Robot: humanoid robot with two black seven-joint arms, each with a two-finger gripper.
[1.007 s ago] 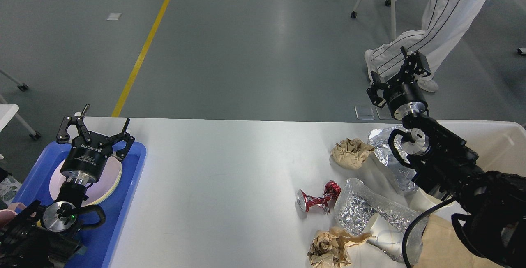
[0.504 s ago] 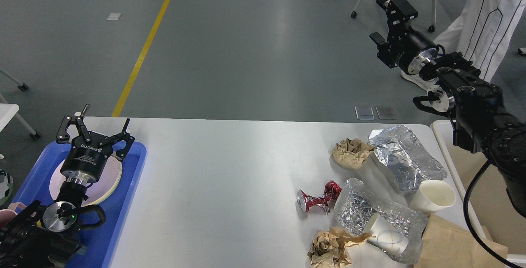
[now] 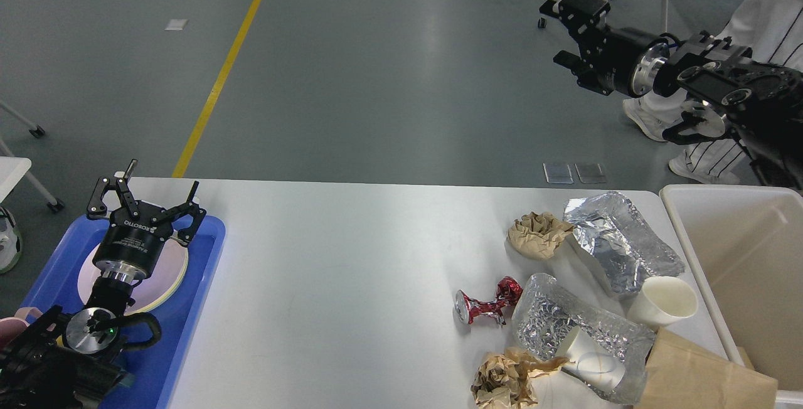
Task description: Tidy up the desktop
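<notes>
Rubbish, crumpled silver foil bag (image 3: 618, 243) among it, on large white rectangular desktop (image 3: 351, 258); my left gripper (image 3: 143, 199) spread open above blue plastic tray (image 3: 188, 308); my right gripper (image 3: 574, 20) raised, empty, jaws' state unclear.

"ROBOTIQ" in white on the left gripper (image 3: 145, 199) body; smaller print beneath, unreadable
</notes>
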